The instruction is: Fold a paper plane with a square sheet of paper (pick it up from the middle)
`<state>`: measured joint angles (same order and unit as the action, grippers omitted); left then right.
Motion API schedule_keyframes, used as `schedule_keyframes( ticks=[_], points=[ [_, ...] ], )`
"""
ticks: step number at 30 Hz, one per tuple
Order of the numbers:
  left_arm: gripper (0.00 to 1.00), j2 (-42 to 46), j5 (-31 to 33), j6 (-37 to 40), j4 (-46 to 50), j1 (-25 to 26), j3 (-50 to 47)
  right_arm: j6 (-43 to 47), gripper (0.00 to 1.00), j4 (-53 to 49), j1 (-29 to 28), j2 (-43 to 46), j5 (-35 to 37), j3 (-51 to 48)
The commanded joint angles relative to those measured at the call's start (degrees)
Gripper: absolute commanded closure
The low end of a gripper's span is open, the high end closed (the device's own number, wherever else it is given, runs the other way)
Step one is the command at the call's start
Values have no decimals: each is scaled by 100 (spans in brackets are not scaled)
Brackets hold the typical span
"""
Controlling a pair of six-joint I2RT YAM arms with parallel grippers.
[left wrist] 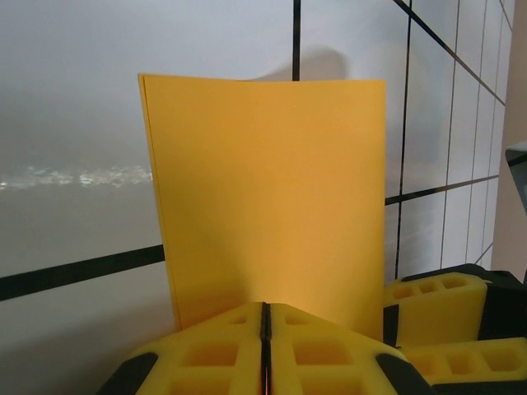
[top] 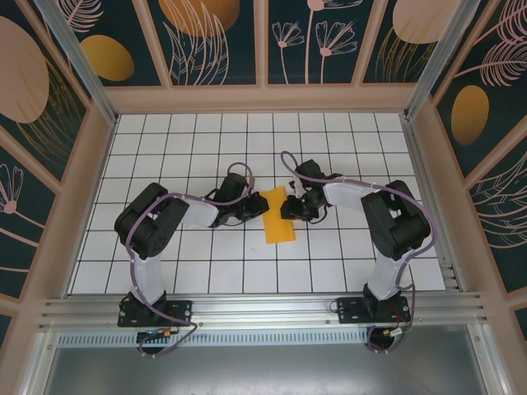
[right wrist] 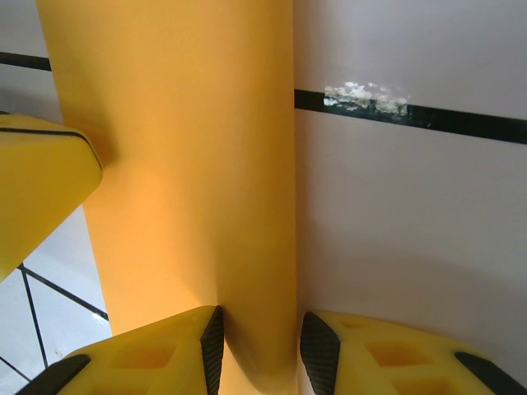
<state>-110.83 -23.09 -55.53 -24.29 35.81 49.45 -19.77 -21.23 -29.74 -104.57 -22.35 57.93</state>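
- Left gripper (top: 254, 214) has its yellow foam-padded fingers (left wrist: 206, 354) pressed together. In the left wrist view (left wrist: 265, 317) they meet in one thin seam at the near edge of the orange-yellow sheet of paper (left wrist: 272, 189), which disappears behind the tips and looks pinched there.
- Right gripper (top: 292, 206) comes in from the right side. In its wrist view (right wrist: 259, 341) the two yellow fingers (right wrist: 156, 358) stand apart with a narrow gap, and the right edge of the sheet (right wrist: 189, 164) runs down into that gap. Whether the pads press on it cannot be told.
- From above, the sheet (top: 278, 216) is a narrow rectangle, folded double. Two layers show along its left edge in the left wrist view.
- It lies around the middle of the white table with black grid lines (top: 206, 140), long side running near to far and slightly tilted, directly between the two grippers.
- Each wrist view catches a yellow finger of the other gripper close beside the sheet (left wrist: 432, 300) (right wrist: 37, 189).
- Both black arms bend inward from their bases at the near edge.
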Motion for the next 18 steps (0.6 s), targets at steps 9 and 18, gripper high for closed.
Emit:
schedule_keyframes(
  ticks=[9, 18],
  points=[
    [92, -290, 374, 240, 938, 35, 179, -28, 58, 156, -129, -267, 330, -69],
    [92, -438, 507, 357, 1320, 33, 289, -273, 52, 22, -125, 658, 528, 188]
  ],
)
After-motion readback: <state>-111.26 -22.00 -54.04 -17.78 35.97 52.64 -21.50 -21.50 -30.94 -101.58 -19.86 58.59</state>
